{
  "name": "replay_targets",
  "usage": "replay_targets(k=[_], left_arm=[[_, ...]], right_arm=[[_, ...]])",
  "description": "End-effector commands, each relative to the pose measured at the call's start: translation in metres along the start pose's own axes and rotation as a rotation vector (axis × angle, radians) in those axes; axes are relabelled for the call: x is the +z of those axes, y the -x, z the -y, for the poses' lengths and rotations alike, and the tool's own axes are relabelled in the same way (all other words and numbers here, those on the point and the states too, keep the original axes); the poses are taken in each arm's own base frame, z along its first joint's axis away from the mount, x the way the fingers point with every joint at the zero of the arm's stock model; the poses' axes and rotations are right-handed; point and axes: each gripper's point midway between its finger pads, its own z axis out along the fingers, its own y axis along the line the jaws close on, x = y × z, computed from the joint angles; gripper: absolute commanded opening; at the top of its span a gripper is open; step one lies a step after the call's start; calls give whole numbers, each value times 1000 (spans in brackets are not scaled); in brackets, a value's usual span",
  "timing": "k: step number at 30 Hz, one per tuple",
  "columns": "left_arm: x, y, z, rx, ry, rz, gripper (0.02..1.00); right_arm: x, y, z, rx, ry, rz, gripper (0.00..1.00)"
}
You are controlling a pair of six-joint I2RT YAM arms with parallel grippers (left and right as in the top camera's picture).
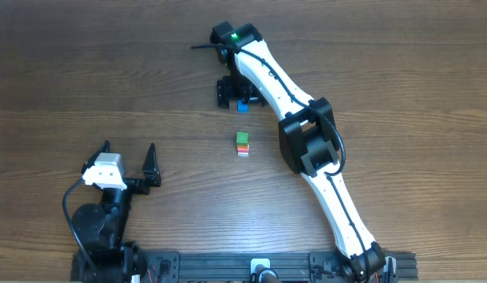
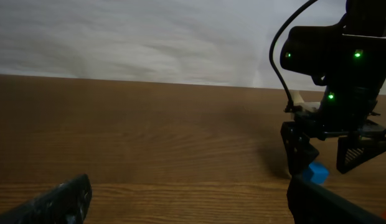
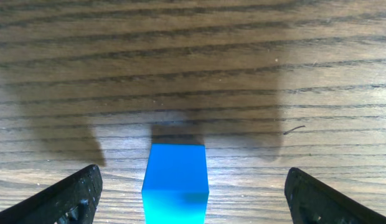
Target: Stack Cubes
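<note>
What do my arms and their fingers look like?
The right arm is white with black joints, a green wrist light and a black cable. The left arm is black with a white wrist block and a black cable. Both have black fingers.

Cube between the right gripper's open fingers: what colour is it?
The cube is blue, best seen in the right wrist view.

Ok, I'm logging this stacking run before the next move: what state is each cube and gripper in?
right gripper, open, down astride the blue cube.
left gripper, open and empty, apart from the cubes.
blue cube, flat on the table, not gripped, with a gap on each side.
green cube, stacked on the red cube.
red cube, under the green cube.
</note>
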Motion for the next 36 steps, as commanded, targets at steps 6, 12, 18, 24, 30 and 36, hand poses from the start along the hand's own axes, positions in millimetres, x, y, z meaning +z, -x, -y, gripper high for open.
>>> replay_targets(k=[6,12,18,24,30,36], left_arm=[[0,-2,0,14,-4,2,1000],[0,-2,0,14,-4,2,1000],[0,-2,0,14,-4,2,1000],[0,-2,0,14,-4,2,998],[0,-2,0,14,-4,2,1000],[0,-2,0,14,-4,2,1000]], right_arm=[[9,1,-4,22,-18,4,882],[10,0,-5,28,-20,1,818],[13,-2,-4,31,-24,-6,647],[14,-1,-5,34,-23,-4,465],[14,-1,-5,38,-22,-3,340],[14,-1,-5,38,-22,-2,259]])
